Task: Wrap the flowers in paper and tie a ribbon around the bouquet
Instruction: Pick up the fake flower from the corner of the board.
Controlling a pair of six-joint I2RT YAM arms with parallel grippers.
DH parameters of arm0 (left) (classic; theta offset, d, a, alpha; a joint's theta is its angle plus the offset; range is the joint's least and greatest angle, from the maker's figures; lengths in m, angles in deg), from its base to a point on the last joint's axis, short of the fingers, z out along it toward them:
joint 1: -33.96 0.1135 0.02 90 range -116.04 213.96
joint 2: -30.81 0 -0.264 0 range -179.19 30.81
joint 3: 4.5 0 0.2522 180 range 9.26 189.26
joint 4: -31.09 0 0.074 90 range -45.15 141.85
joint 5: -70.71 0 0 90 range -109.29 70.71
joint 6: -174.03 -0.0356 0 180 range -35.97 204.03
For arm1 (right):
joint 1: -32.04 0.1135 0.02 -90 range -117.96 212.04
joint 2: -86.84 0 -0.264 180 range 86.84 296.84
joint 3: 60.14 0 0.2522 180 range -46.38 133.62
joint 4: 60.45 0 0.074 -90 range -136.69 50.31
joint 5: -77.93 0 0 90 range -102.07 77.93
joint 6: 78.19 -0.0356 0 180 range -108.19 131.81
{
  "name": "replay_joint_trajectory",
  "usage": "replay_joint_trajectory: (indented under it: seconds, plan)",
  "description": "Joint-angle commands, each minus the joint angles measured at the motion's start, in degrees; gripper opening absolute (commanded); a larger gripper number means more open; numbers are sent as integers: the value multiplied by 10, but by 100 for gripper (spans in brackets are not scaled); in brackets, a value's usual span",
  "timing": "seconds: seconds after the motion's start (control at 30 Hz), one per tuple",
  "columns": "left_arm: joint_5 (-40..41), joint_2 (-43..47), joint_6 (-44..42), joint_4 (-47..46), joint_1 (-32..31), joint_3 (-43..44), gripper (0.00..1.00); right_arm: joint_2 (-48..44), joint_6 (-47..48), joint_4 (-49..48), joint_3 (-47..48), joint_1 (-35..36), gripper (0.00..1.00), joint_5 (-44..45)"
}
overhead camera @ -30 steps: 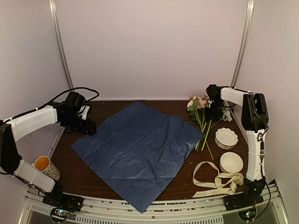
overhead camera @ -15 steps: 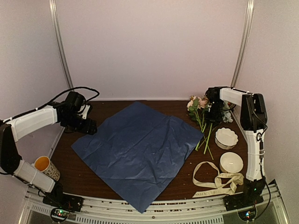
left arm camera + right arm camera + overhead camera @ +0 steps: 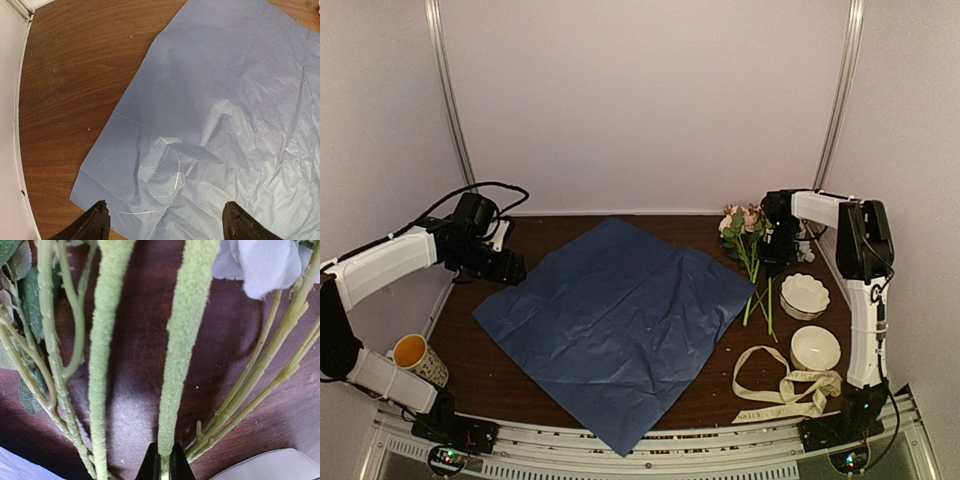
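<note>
Near right corner of the table [image 3: 715,375]: the ribbon [image 3: 780,392] lies in loose cream loops, its far end touching a plain white bowl [image 3: 815,348].
Near left corner: a cup [image 3: 415,355] with an orange inside stands beside the left arm's lower link.
Right edge, a little farther: a second bowl [image 3: 805,294] with a scalloped rim sits just beyond the plain one, apart from it.
Middle of the table: the paper [image 3: 610,310] lies spread flat like a diamond, lightly creased, its nearest corner reaching the near edge.
Left edge, farther back: the left gripper [image 3: 505,268] hangs above the paper's left corner, its claw wide and holding nothing.
Far right corner: the flowers [image 3: 752,265] lie on bare wood beside the paper's right corner, not on it, with blooms toward the far edge and stem ends near the scalloped bowl.
Right gripper [image 3: 777,245]: low over the bunch, its claw is pinched tight on one fuzzy green stem of the flowers.
</note>
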Motion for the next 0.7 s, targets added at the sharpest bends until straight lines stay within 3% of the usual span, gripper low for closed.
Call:
replay_joint_trajectory:
  seconds: [0.0, 0.37, 0.67]
  plan:
    - [-14, 18, 0, -12, -3, 8, 81, -63, -21, -53, -47, 0, 0, -9]
    - [-18, 34, 8, -8, -4, 13, 81, -255, -86, -199, -183, 0, 0, 61]
    - [-24, 43, 10, -7, -10, 17, 81, -357, -63, -253, -201, 13, 0, 64]
